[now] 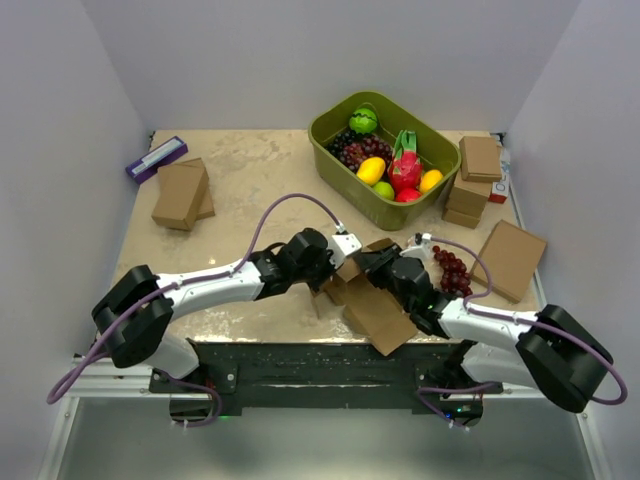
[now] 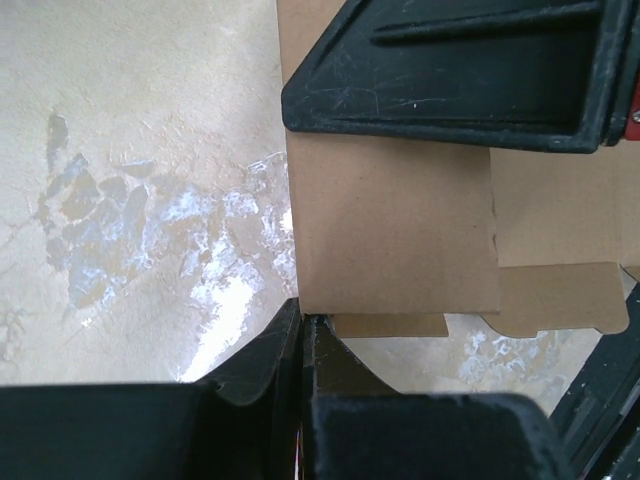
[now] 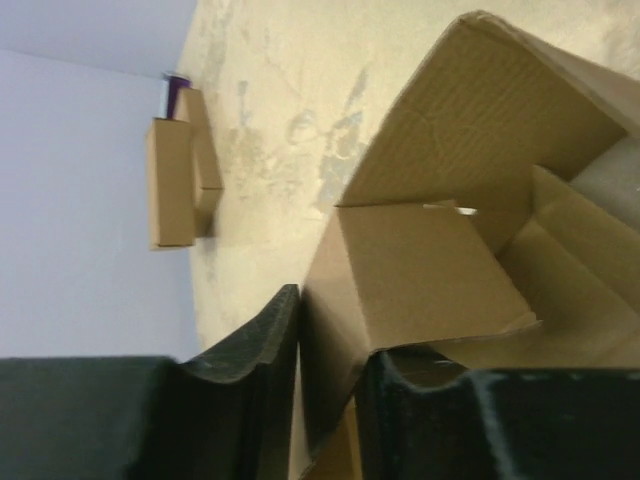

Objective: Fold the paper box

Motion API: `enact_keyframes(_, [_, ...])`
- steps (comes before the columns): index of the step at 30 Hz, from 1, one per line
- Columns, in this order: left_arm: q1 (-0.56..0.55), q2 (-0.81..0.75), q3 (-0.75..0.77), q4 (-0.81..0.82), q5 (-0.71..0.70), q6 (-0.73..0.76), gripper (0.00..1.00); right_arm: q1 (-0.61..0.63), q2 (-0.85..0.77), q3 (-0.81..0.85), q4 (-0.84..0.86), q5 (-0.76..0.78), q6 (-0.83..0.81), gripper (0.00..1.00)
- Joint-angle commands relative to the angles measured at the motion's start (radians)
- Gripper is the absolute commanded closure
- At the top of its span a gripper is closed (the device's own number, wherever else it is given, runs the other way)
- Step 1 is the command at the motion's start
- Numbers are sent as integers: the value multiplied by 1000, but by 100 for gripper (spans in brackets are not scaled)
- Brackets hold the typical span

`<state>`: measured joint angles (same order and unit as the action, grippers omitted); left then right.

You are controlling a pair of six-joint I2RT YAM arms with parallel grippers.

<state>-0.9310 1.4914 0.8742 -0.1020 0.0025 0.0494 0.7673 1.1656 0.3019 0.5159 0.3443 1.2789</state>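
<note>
At the near edge of the table (image 1: 260, 170), seen from above, the paper box (image 1: 380, 315) lies half-folded, one corner hanging just over the front rim. The left gripper (image 1: 342, 268) and right gripper (image 1: 376, 262) meet over its far side, close together. Bare tabletop stretches left and back of the box. One loose bunch of grapes (image 1: 452, 270) sits just right of it, beside the right arm. Further off are two overlapping brown boxes (image 1: 180, 195) at the left, one purple packet (image 1: 155, 158) behind them, and one green basket (image 1: 375, 208) of mixed fruit at the back. At the right stand one stack of small boxes (image 1: 470, 185) and one larger flat box (image 1: 510, 260).

From the left wrist, the left gripper (image 2: 302, 318) is clenched on the lower left corner of the paper box (image 2: 390, 220). The sheet's straight left edge runs upward, with open table to its left. One black finger (image 2: 450, 70) crosses the sheet's top.

From the right wrist, the right gripper (image 3: 330, 325) has its jaws partly apart with a wall of the paper box (image 3: 420, 270) between them. It appears to be grasping that wall, though the contact is hard to see. The flaps rise to the right. The table (image 3: 270, 80) runs bare to the two brown boxes (image 3: 180, 185) by the side wall.
</note>
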Motion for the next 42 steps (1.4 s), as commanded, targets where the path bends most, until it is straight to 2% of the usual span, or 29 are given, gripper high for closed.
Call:
enact_keyframes(1, [0,10,9,-73,-39,26,76,4,32,-3,88,1,13,88])
enact_keyframes(2, [0,-3,3,-65,-36,17,66,3,45,2,88,-1,13,90])
enact_keyframes(3, [1,-14,-3,-55,-33,17,50,3,51,9,84,4,13,94])
enact_keyframes(6, [9,-81,-37,-1,-22,0,24,4,63,23,67,15,14,100])
enact_keyframes(9, [37,-164,-78,50,37,-20,14,4,68,28,36,38,22,100])
enact_keyframes(14, [89,-275,-129,79,108,-75,10,4,63,40,-7,51,28,100])
enact_keyframes(16, [103,-325,-180,87,67,-136,10,4,55,43,-10,58,28,100])
enact_keyframes(18, [121,-373,-236,174,-51,-201,10,3,52,45,-17,61,28,100])
enact_keyframes(21, [156,-480,-358,246,-142,-313,7,3,45,42,-19,59,30,100])
enact_keyframes(27, [178,-563,-445,191,-246,-425,6,4,43,37,-11,53,36,100])
enact_keyframes(31, [176,-518,-504,226,-139,-402,9,3,48,39,-2,50,37,100])
enact_keyframes(32, [178,-508,-514,270,-69,-387,13,4,49,37,-1,47,39,100])
enact_keyframes(35, [172,-468,-537,326,-9,-343,18,3,48,37,4,45,39,100])
enact_keyframes(42, [140,-384,-569,524,169,-214,17,3,36,36,-2,47,34,100])
